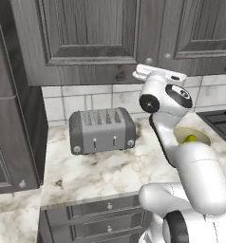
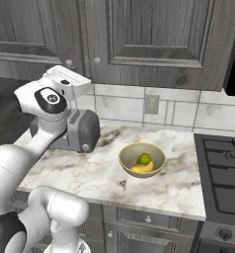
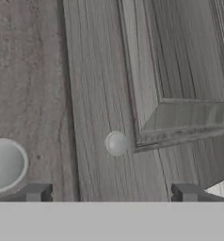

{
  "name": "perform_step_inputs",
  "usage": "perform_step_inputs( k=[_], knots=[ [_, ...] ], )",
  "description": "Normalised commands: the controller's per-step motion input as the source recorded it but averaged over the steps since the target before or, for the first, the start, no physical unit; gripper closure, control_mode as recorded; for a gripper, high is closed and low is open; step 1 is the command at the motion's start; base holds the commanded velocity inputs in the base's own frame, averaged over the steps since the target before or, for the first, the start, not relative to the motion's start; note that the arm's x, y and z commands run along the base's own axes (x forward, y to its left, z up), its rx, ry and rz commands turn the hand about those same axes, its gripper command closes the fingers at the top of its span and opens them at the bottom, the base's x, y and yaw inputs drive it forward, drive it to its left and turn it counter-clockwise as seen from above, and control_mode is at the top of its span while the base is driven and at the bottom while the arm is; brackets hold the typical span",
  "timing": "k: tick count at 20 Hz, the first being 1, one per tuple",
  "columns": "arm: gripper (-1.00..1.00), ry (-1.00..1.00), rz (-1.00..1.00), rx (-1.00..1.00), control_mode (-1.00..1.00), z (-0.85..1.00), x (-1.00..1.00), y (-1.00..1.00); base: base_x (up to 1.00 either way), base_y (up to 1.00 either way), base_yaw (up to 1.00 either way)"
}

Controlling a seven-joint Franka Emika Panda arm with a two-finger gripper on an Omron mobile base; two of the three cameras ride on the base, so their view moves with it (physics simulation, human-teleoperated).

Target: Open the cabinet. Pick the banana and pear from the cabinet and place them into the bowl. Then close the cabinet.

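The gripper (image 3: 111, 193) — jaws spread wide, holding nothing — faces the shut cabinet (image 3: 95, 70), a knob (image 3: 116, 142) dead centre just above the fingertips.

Shut doors ahead, open counter below

The cabinet (image 2: 154, 39) doors are closed, barring its inside. The toaster (image 1: 102, 130) blocks the counter's (image 2: 90, 170) back left; the bowl (image 2: 142, 159) sits mid-counter, with bare marble between them and along the front edge.

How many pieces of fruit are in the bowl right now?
2. A pear sits in the middle of the bowl, and a banana lies just in front of it against the near wall. Nothing else shows inside.
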Motion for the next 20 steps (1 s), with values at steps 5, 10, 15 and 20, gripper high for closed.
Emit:
perform_step_inputs(
  k=[5, 10, 15, 20],
  knots=[
    [-1.00, 0.00, 0.00, 0.06, -1.00, -0.04, 1.00, -0.57, 0.00, 0.00, 0.00],
    [-1.00, 0.00, 0.00, 0.08, -1.00, -0.20, 1.00, -0.48, 0.00, 0.00, 0.00],
    [-1.00, 0.00, 0.00, 0.04, -1.00, -0.36, 1.00, -0.27, 0.00, 0.00, 0.00],
    [-1.00, 0.00, 0.00, -0.04, -1.00, -0.29, 0.51, -0.03, 0.00, 0.00, 0.00]
  ],
)
